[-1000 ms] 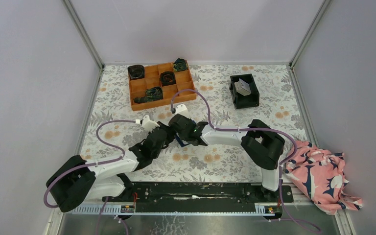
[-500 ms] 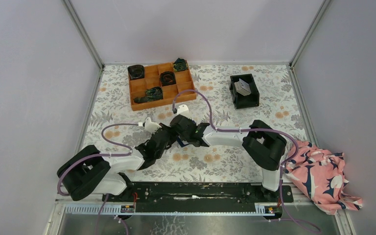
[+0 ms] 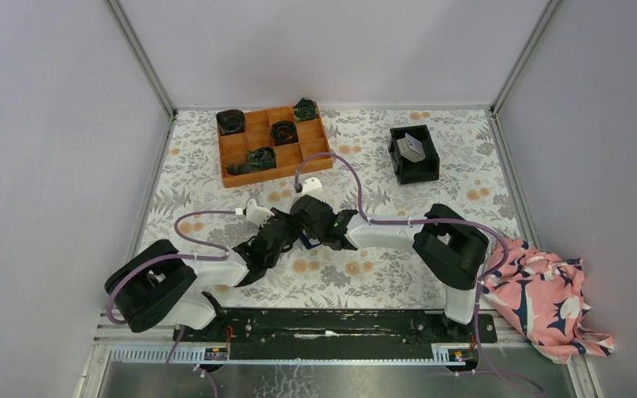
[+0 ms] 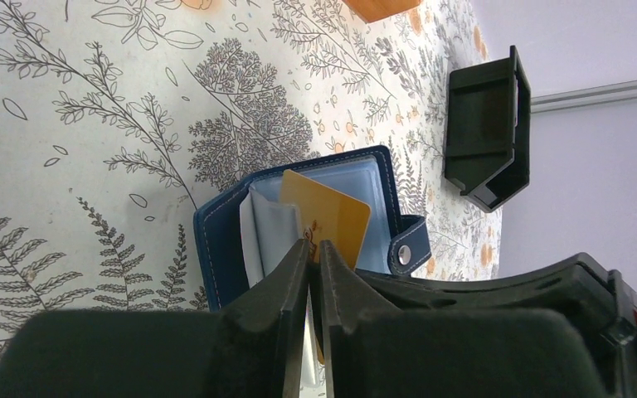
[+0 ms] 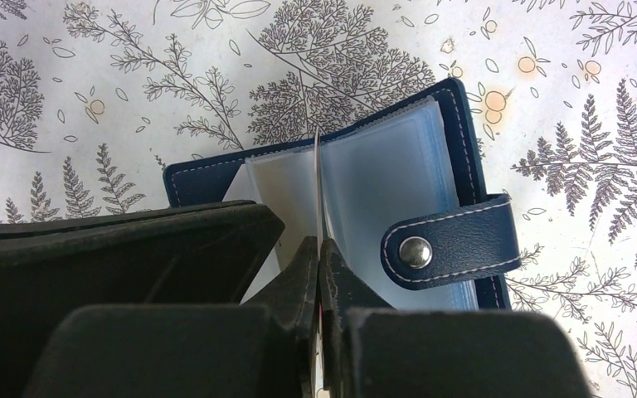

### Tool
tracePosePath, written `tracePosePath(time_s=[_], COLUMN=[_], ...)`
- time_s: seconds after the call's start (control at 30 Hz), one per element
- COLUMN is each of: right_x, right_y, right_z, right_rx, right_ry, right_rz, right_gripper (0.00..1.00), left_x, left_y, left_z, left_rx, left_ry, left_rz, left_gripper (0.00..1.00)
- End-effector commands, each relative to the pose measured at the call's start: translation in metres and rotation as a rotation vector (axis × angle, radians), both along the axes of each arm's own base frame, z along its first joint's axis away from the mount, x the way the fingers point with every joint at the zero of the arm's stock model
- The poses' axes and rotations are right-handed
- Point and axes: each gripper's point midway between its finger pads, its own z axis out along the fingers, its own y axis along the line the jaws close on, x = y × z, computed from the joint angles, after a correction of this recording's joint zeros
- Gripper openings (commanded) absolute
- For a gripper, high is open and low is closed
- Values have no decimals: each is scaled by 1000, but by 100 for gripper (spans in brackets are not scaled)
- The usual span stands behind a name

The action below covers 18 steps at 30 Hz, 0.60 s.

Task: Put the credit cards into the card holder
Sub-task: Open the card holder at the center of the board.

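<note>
The card holder [image 5: 459,124], a dark navy wallet with a snap tab [image 5: 456,245], lies open on the floral table; it also shows in the left wrist view [image 4: 216,240] and partly in the top view [image 3: 304,243]. A yellow-orange credit card [image 4: 332,211] stands in its clear sleeves, edge-on in the right wrist view [image 5: 318,178]. My right gripper [image 5: 320,242] is shut on that card. My left gripper [image 4: 313,246] is shut beside it at a clear sleeve leaf [image 4: 269,228]. Both grippers [image 3: 286,228] [image 3: 307,230] meet over the wallet. Grey cards [image 3: 415,148] sit in the black bin.
The black bin [image 3: 415,166] stands at the back right and shows in the left wrist view [image 4: 485,124]. An orange compartment tray [image 3: 236,153] with dark items stands at the back left. A pink patterned cloth [image 3: 547,294] lies at the right edge.
The left arm's base and elbow have swung to the right. Both grippers have stayed together over the wallet, shifting only slightly.
</note>
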Motion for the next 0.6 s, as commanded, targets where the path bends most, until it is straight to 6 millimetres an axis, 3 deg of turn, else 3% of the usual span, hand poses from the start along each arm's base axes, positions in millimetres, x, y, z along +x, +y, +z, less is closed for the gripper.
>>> tracePosePath(time_s=[0.0,0.2,0.57], right_x=[-32,-34,-36], right_y=[-19,-20,-26], right_z=[-27,-25,-21], right_rx=[-75,-70,-68], right_ry=[122,125,119], right_rz=[28,32,29], right_gripper=[0,0,0], left_x=[13,15,0], left_y=[-5,-14,0], left_z=[11,-1,-24], left_rx=[-12,12,60], left_ry=[-43,-15,44], left_rz=[32,2,-1], left_gripper=[15,16,15])
